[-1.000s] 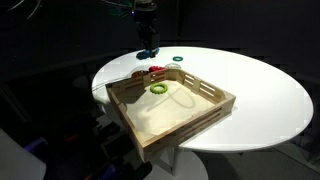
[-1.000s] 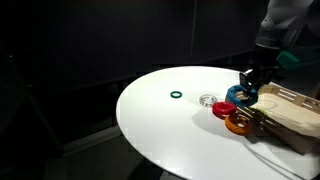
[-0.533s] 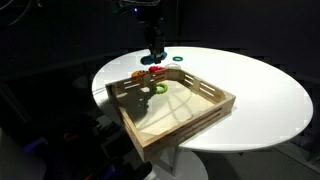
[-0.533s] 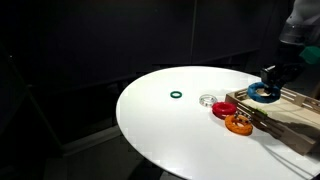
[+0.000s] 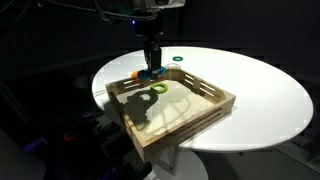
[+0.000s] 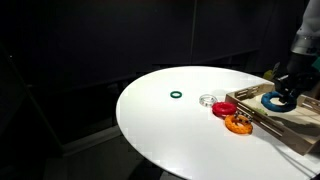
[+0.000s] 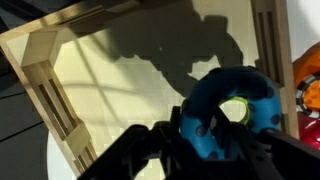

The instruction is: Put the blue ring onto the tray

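- your gripper (image 6: 281,93) is clamped on the blue ring (image 6: 270,101), holding it just inside the tray (image 5: 225,98) wall.
- the tray floor lies directly beneath the ring; the move left looks like straight down.

Likely a lab: white round table (image 5: 262,92), black backdrop (image 6: 80,40) all around.

Wrist view: the blue ring (image 7: 222,88) is being held clamped by the gripper (image 7: 200,128) above the tray (image 7: 50,100) floor. A yellow-green ring (image 7: 236,108) is being glimpsed through its hole.
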`<state>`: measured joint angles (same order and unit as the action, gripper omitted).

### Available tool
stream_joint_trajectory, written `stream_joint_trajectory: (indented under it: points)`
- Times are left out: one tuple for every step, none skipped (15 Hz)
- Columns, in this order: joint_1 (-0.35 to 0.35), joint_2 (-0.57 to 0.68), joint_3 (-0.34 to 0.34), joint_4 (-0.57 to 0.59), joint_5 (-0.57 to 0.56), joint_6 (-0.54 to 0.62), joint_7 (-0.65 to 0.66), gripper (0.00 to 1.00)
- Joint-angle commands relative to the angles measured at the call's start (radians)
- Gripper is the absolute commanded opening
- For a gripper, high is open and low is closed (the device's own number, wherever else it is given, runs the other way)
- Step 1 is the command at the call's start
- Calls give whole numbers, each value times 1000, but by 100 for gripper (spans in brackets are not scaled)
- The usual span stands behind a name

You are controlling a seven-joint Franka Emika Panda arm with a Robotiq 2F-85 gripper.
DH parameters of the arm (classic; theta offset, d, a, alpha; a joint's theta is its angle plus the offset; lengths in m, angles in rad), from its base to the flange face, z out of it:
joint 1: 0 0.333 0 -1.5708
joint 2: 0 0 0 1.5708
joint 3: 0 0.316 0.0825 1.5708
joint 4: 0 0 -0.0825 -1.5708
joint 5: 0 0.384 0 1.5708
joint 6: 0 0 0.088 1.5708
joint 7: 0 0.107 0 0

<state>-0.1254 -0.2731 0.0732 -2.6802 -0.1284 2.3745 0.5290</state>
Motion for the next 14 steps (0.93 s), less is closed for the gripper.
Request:
stream_joint_trajectory:
  points:
    - [-21,4,-7,-16,-29,-23,22,11]
    - [-23,7,-10,-19,-27,-27,19,34]
    - [-24,10,-12,-21,-26,-32,16,59]
    - [-25,11,-14,-22,-25,-38,13,60]
    - [-24,10,-15,-21,-24,-45,11,67]
    - [-21,8,-17,-20,-21,-52,5,75]
    - [-19,3,-19,-18,-18,-61,-1,82]
    - [-14,-3,-20,-17,-11,-69,-12,91]
    - [-8,-12,-23,-16,0,-78,-29,97]
    - [0,-22,-25,-15,14,-88,-48,100]
    - [9,-35,-28,-12,31,-99,-74,100]
    - [21,-45,-31,-9,49,-111,-102,100]
    - [40,-60,-39,-6,86,-123,-152,100]
    - [56,-74,-44,-2,116,-139,-194,100]
